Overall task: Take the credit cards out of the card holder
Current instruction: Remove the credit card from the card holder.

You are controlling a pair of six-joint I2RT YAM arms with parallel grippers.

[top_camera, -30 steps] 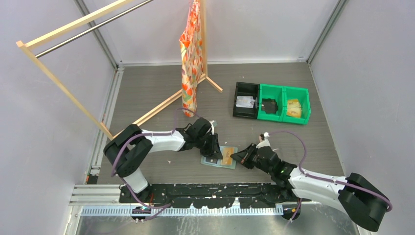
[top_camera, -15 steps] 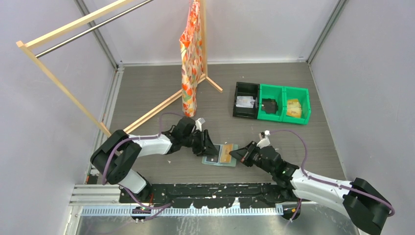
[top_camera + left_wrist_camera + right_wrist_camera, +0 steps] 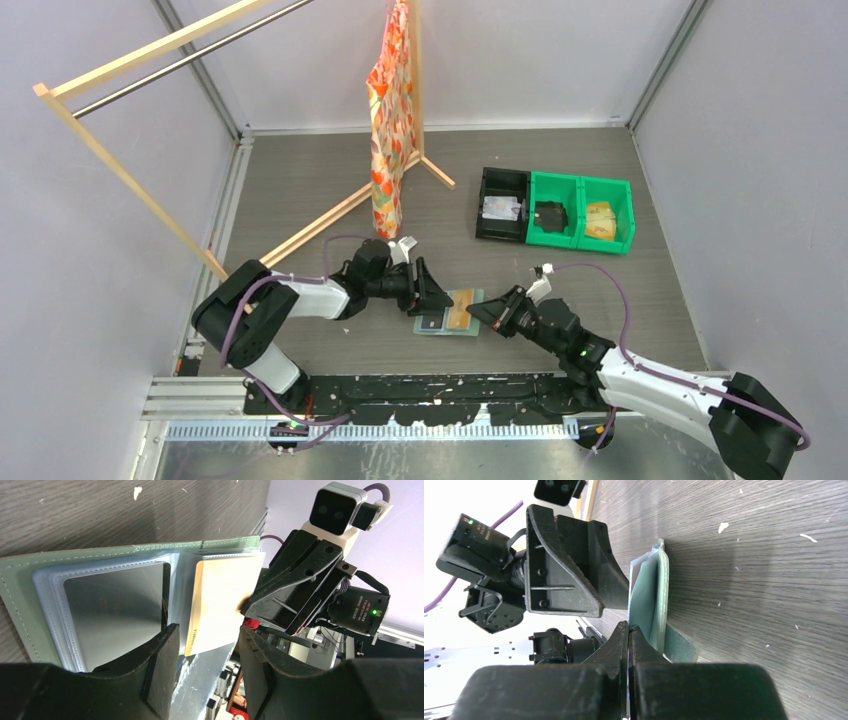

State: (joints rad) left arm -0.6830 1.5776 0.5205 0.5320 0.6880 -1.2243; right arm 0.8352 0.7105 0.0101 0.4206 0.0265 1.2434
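Extraction is only beginning: the card holder (image 3: pixel 447 322) is held open above the surface (image 3: pixel 600 290) between the arms. The right end effector (image 3: pixel 473 314) is apparently pinching the card holder's edge; the left end effector (image 3: pixel 206 655) is hovering half-spread, empty. The silver card (image 3: pixel 115 615) is sitting pocketed.

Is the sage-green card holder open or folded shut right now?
Open. The sage-green fabric card holder is held spread above the grey table, both pocket sides facing up: a silver card on one, a cream card on the other.
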